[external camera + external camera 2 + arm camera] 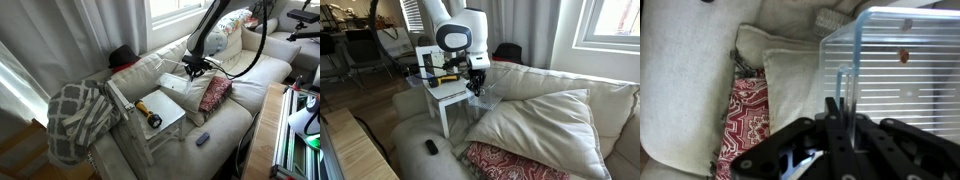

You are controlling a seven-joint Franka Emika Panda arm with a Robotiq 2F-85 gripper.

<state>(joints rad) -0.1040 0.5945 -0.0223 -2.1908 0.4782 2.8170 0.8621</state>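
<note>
Clear ribbed plastic box [890,70] beside the red patterned cushion [745,120] looks light, stiff and slippery; the hand [838,102] is clenched on its thin wall, likely the surest hold.

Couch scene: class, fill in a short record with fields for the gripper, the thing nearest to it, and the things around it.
gripper: gripper shut, fingers on the box wall
nearest thing: clear plastic box, at its wall; gripped
beside the box: red patterned cushion
raised surface: white small chair
on that chair: yellow-and-black tool
on the couch seat: small dark object
far end: checked blanket
under it all: beige couch
</note>
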